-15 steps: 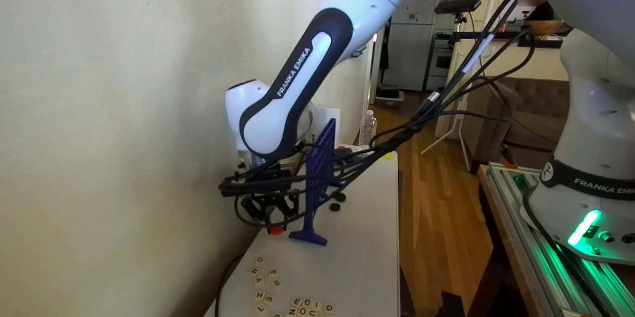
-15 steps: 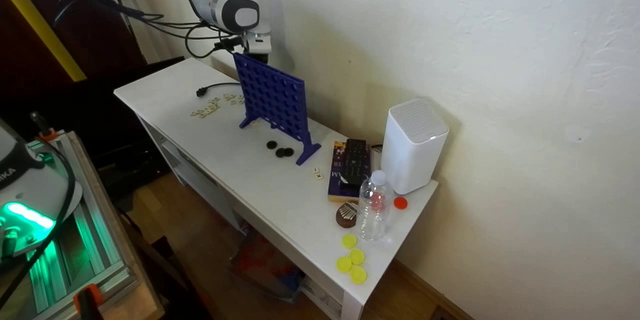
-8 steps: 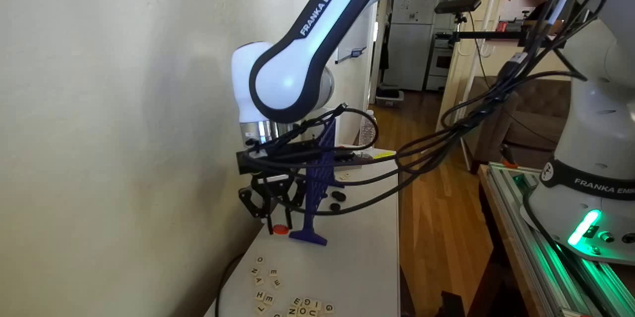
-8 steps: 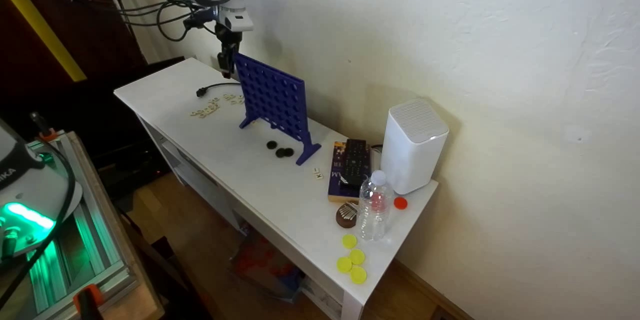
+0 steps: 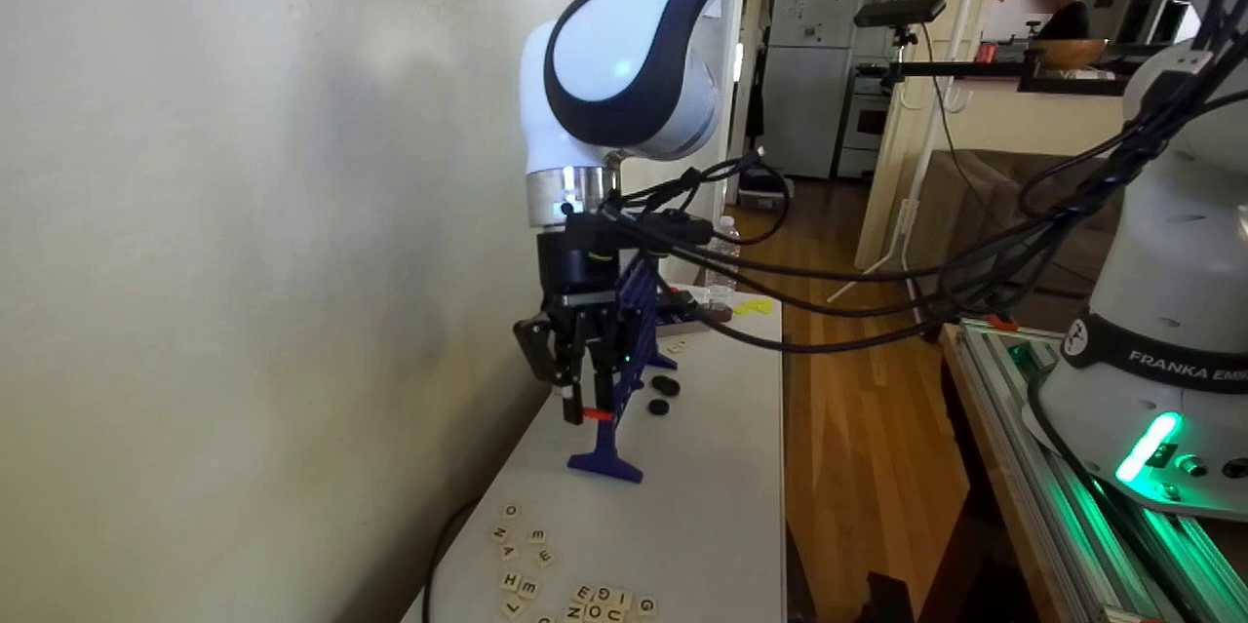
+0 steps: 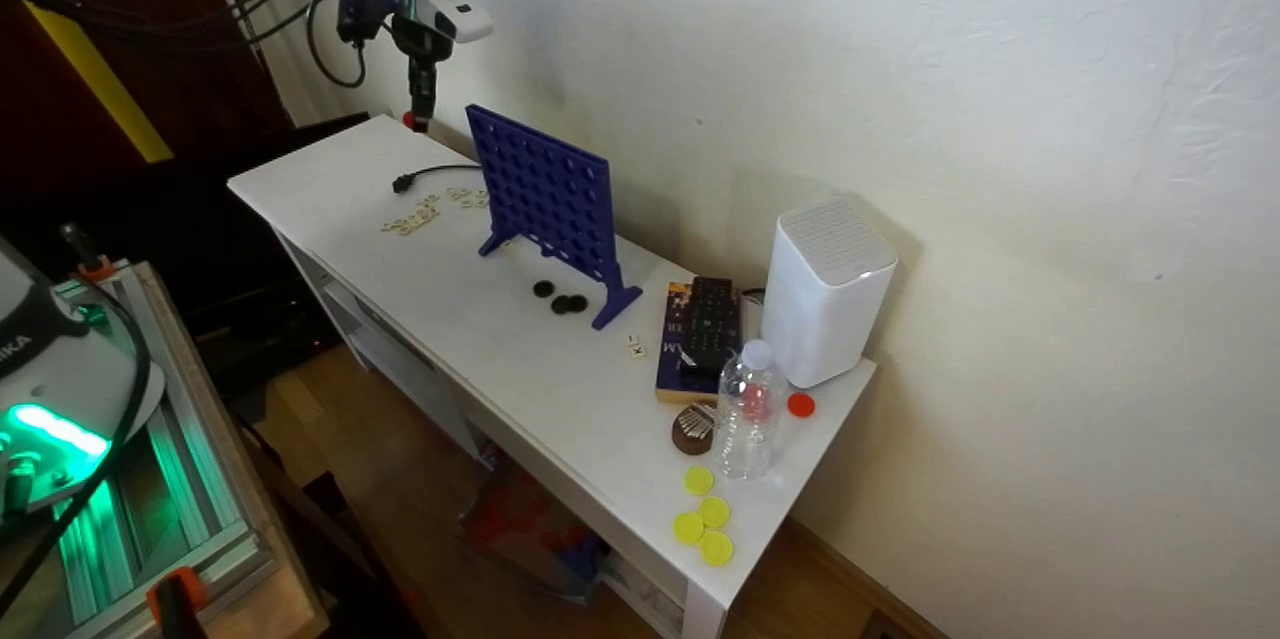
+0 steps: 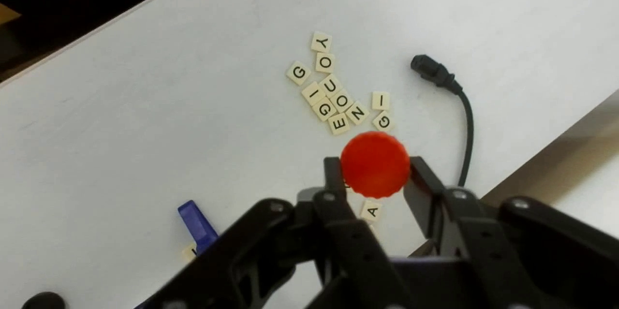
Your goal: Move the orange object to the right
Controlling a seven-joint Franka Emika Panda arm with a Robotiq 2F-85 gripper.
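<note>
The orange object (image 7: 375, 164) is a round orange-red cap with a scalloped edge. My gripper (image 7: 375, 162) is shut on it, a finger at each side, and holds it above the white table. In an exterior view the orange object (image 5: 598, 414) shows between the fingertips of the gripper (image 5: 589, 410), beside the blue upright stand (image 5: 606, 463). In an exterior view the gripper (image 6: 421, 124) is beyond the blue stand (image 6: 545, 199), and a bit of the orange object (image 6: 408, 120) shows at its tip. The stand's foot (image 7: 198, 226) also shows in the wrist view.
Letter tiles (image 7: 325, 109) and a black cable (image 7: 469, 125) lie below the gripper. The wall runs along the table's back. Black discs (image 6: 561, 305), a book with a remote (image 6: 710, 319), a bottle (image 6: 748, 439), a white box (image 6: 830, 289), yellow discs (image 6: 714, 511) and a red disc (image 6: 801, 405) lie beyond the stand.
The gripper has risen with the orange object and turned. In an exterior view it came out from behind the blue stand and moved left, away from it. The table things have not moved.
</note>
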